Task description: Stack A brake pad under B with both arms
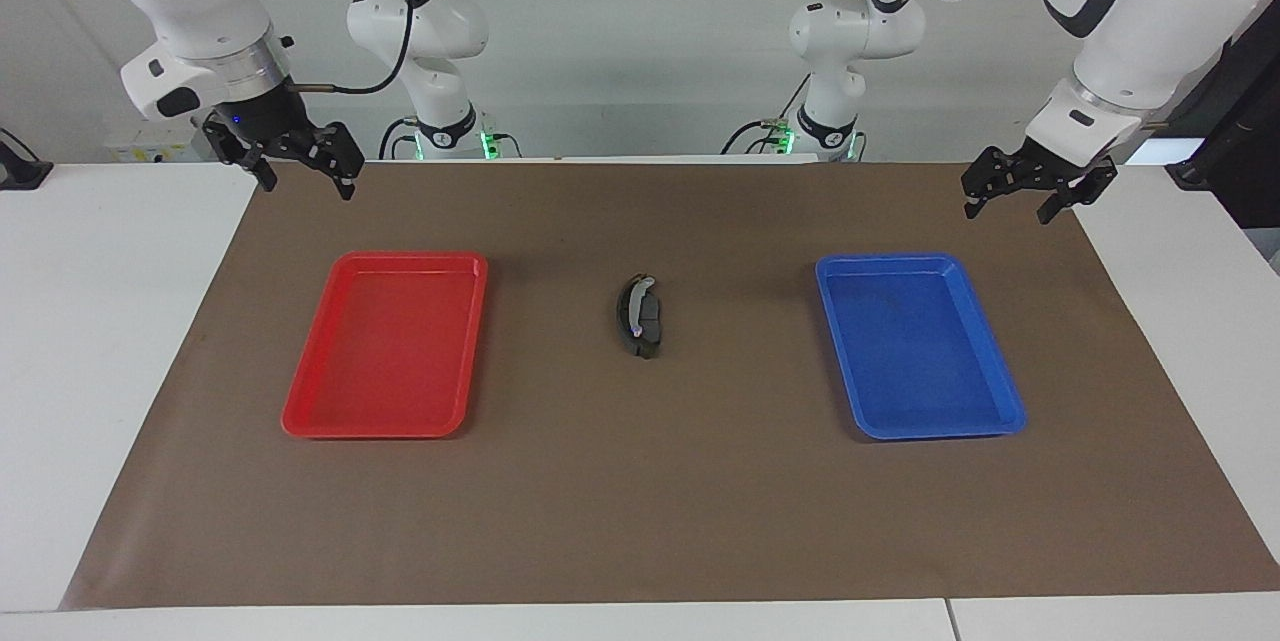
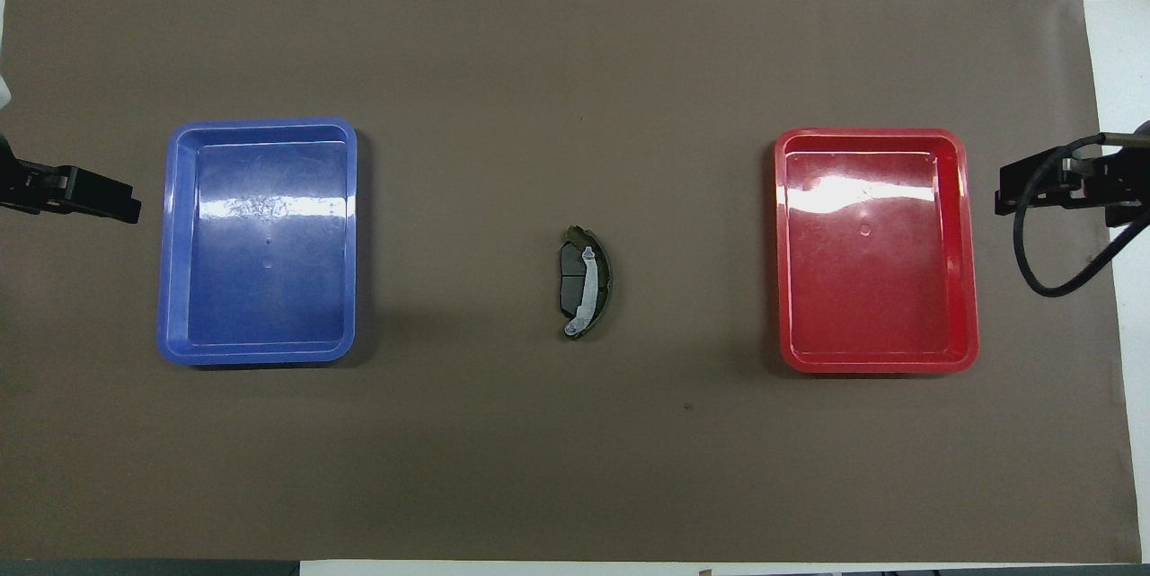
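The A brake pad [image 1: 653, 318], short, flat and dark grey with a seam across it, lies in the middle of the brown mat between the two trays. B [image 1: 631, 309], the long curved piece with a pale grey face, lies on top of it and overlaps it. Both show in the overhead view, the pad [image 2: 570, 276] under B [image 2: 589, 287]. My right gripper [image 1: 308, 189] is open and empty, raised over the mat's edge near the red tray. My left gripper [image 1: 1008, 214] is open and empty, raised near the blue tray. Both arms wait.
An empty red tray [image 1: 300, 411] lies toward the right arm's end and an empty blue tray [image 1: 1005, 416] toward the left arm's end. The brown mat [image 1: 640, 521] covers the white table. A black cable hangs by the right gripper [image 2: 1042, 190].
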You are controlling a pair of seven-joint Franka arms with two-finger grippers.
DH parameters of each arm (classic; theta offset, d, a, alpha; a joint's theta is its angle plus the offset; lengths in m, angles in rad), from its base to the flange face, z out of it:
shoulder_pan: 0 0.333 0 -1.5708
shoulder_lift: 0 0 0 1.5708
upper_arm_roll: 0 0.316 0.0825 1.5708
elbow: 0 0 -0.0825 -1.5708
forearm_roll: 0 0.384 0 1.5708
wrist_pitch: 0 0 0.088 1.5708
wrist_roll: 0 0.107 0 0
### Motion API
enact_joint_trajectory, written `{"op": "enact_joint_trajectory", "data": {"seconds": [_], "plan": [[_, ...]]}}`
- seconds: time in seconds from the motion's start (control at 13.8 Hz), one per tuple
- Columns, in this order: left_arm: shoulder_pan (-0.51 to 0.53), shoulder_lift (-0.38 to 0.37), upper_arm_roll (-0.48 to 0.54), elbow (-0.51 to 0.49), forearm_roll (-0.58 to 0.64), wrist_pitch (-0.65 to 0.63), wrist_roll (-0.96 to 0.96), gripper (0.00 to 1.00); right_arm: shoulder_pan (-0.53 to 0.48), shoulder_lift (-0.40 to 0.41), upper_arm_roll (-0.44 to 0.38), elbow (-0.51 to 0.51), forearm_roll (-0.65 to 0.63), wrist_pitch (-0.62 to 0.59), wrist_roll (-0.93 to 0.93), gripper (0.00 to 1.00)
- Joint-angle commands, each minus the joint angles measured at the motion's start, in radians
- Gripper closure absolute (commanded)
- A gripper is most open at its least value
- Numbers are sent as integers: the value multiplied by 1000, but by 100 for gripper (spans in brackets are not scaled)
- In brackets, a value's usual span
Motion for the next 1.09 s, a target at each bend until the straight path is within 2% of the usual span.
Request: {"op": "enact_joint_trajectory", "data": {"seconds": [0.0, 1.02], "plan": [[11, -3, -8, -5, -13, 1, -6, 0, 64, -6, -87, -4, 16, -14, 5, 0], [11, -3, -8, -5, -13, 1, -6, 0, 63, -5, -75, 4, -1, -18, -14, 0]]}}
